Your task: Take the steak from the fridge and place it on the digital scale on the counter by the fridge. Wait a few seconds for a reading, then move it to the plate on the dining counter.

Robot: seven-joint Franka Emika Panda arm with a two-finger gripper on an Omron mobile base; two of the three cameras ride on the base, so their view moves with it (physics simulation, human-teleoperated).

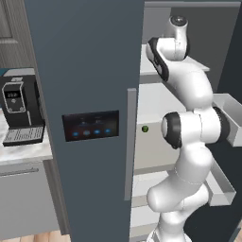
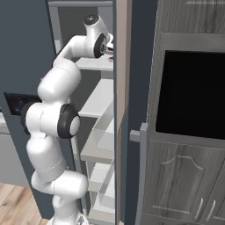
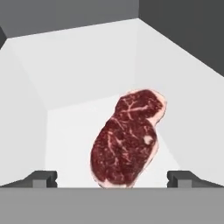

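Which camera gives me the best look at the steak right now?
The hand view: the steak lies whole on the white fridge shelf, between the open claw tips. In the right base view a small red sliver at the upper shelf may be it. The left base view adds nothing about it.

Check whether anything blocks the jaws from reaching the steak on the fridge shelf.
Nothing visible does. In the hand view the steak lies flat on the bare white shelf, between the open gripper's fingertips.
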